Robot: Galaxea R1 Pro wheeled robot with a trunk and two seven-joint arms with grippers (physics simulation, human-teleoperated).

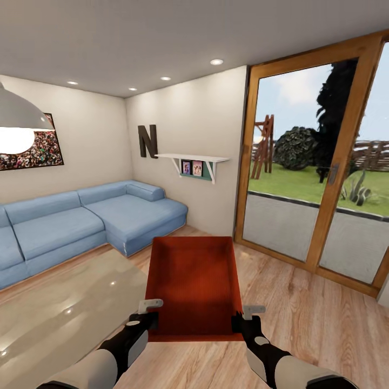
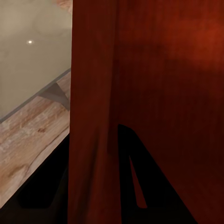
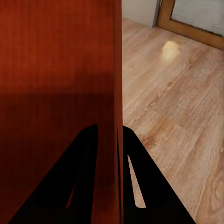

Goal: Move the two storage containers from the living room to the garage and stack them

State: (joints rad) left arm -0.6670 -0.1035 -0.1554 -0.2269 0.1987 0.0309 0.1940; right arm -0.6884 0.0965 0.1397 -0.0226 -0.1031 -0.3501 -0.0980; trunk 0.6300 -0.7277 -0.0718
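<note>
Storage container [image 1: 194, 281] held in front of the robot above the living room's wood floor [image 1: 302, 302], beside the glass-topped surface [image 1: 59, 308]. Left claw [image 1: 147, 312] pinches the near-left wall; right claw [image 1: 247, 316] pinches the near-right wall [image 3: 117, 84], fingers [image 3: 86, 177] astride it. Risk: thin-wall grips may slip in transit, or the bin may clip the glass door [image 1: 313, 162]

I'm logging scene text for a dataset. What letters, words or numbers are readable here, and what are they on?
"N": a large dark letter mounted on the cream wall above the sofa.
Wall picture: crowd-like pattern, no readable text.
Two small framed pictures on the shelf: too small to read.
Storage container: no lettering seen.
</note>
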